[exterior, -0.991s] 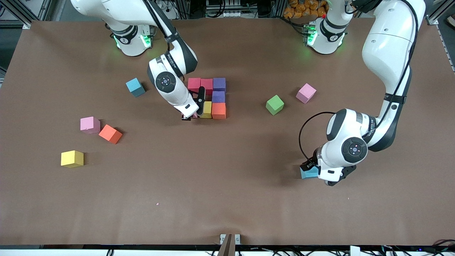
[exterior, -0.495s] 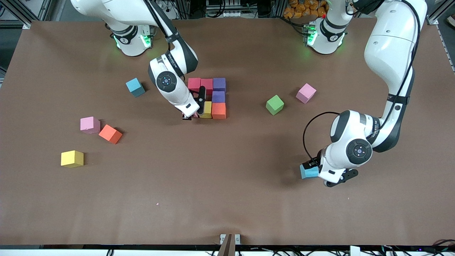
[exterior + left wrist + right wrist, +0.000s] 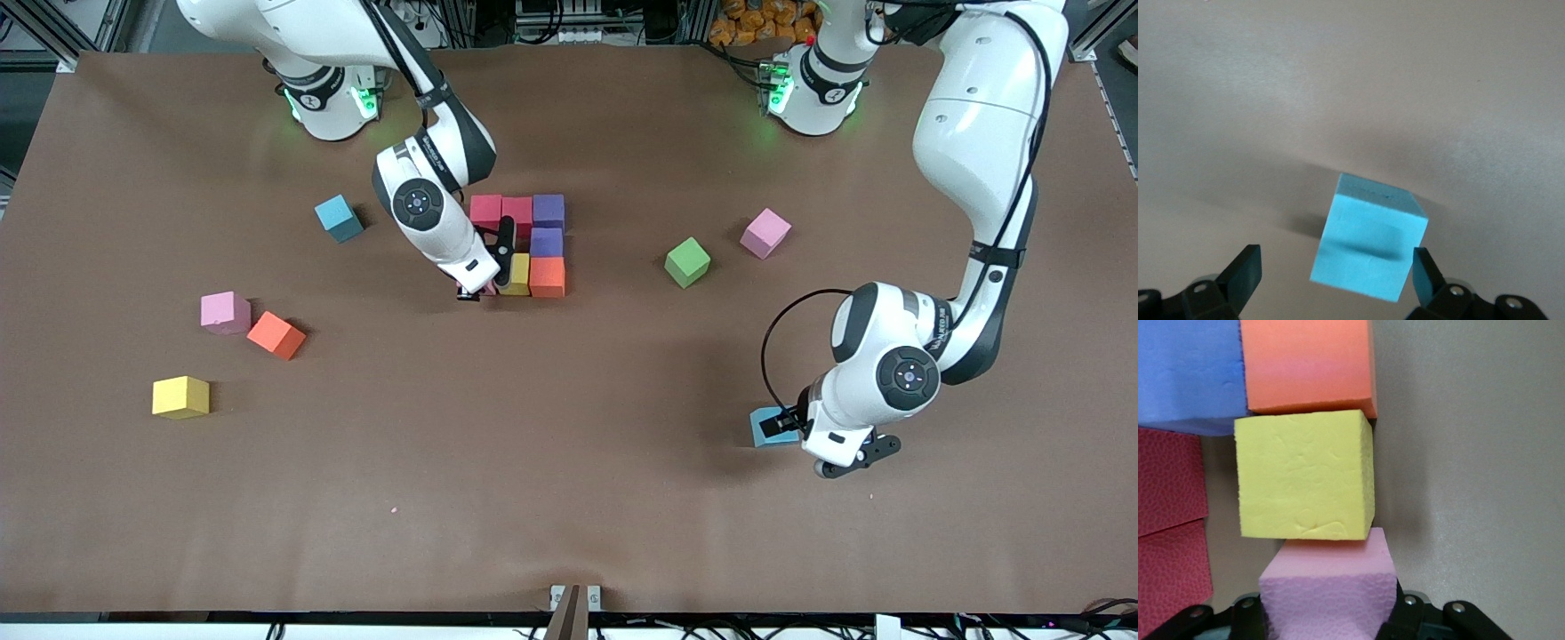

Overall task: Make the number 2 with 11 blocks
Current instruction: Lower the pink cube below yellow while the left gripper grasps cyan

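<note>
My right gripper (image 3: 484, 286) was pinching a pink block (image 3: 1328, 590) and held it down at the table, touching the yellow block (image 3: 517, 274) at the right-arm end of the middle row. The orange block (image 3: 548, 276) closed that row, a purple block (image 3: 546, 242) sat above it, and two red blocks (image 3: 500, 212) with another purple (image 3: 548, 210) made the top row, farthest from the front camera. That made seven of eleven in the number 2 (image 3: 526, 244); I judged four were left, the lower riser and the bottom row. My left gripper (image 3: 1335, 280) stood spread over a light blue block (image 3: 766, 426) near the left arm's end, one finger (image 3: 1426, 277) just beside it, not yet gripping. Loose blocks lay around: green (image 3: 687, 262), pink (image 3: 765, 233), blue (image 3: 339, 218), pink (image 3: 224, 312), orange (image 3: 276, 335), yellow (image 3: 180, 396).
</note>
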Robot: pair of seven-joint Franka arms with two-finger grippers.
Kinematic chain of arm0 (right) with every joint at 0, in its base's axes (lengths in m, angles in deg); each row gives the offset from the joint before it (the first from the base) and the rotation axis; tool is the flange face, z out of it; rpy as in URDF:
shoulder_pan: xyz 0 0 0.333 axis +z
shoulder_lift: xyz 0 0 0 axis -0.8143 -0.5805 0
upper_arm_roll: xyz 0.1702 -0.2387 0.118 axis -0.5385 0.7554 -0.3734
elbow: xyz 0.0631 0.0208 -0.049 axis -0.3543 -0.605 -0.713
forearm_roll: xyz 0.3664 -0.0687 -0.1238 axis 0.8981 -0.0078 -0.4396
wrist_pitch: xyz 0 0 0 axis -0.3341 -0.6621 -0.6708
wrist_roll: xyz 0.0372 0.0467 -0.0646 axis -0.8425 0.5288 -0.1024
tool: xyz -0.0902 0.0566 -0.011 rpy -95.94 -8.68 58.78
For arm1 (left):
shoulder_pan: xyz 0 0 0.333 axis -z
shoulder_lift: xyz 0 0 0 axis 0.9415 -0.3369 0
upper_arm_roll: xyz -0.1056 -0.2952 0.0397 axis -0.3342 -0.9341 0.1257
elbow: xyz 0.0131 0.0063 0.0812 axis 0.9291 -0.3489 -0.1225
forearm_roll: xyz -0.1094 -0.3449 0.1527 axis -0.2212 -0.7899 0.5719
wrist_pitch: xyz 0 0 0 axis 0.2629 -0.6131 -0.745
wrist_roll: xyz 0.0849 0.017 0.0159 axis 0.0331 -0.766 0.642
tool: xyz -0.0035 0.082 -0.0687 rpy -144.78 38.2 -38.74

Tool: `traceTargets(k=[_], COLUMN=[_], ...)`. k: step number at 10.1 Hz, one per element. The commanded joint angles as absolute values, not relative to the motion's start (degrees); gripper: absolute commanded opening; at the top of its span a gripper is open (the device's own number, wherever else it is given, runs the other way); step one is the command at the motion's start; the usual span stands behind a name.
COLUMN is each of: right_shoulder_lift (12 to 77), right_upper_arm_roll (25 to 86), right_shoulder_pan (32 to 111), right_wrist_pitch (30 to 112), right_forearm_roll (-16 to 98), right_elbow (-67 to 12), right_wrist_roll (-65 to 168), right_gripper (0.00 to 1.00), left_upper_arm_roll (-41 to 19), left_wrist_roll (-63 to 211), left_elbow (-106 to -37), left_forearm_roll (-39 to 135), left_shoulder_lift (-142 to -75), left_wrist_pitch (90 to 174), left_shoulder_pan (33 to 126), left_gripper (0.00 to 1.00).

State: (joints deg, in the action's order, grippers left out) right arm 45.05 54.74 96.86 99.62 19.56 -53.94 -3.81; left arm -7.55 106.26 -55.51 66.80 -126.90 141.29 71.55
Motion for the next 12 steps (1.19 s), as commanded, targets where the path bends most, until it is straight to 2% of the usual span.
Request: traceTargets(k=[1,5,6,7,8,9,12], right_shoulder_lift=[44.3,44.2,44.2,44.1,44.1,44.1,44.0], right_upper_arm_roll=[54.6,54.2,54.1,54.1,54.1,54.1,54.1], right_shoulder_pan=[97.3,97.4,97.5,98.2,98.4,98.4,98.4], right_wrist_pitch=[101.2,101.1,101.0,101.0,101.1,101.0,101.0], right_forearm_roll=[20.4,20.4,20.4,20.4,20.4,20.4,20.3], right_elbow=[-54.1,-54.1,-54.1,-54.1,-54.0,-53.9,-53.6], right_wrist_roll=[-3.4,-2.6,-1.1,1.0,1.7,1.4,1.1], right_gripper=[0.30,0.31,0.37,0.50,0.83,1.00,1.00], left_upper_arm_roll=[-7.8,-7.7,-7.6,-7.4,-7.4,-7.4,-7.4], left_wrist_roll=[108.1,109.4,109.5,109.5,109.5,109.4,109.2], left_elbow=[-55.1,-55.1,-55.1,-55.1,-55.1,-55.1,-55.1], left_forearm_roll=[67.6,67.7,67.7,67.7,67.8,68.3,68.4], left_shoulder_lift=[-128.1,-128.8,-129.2,-129.3,-129.6,-129.8,-129.9], left_wrist_pitch=[144.2,145.7,145.7,145.9,146.1,146.1,146.1], left_shoulder_pan=[71.8,72.2,72.3,72.4,72.6,72.5,72.6], left_gripper=[1.00,1.00,1.00,1.00,1.00,1.00,1.00])
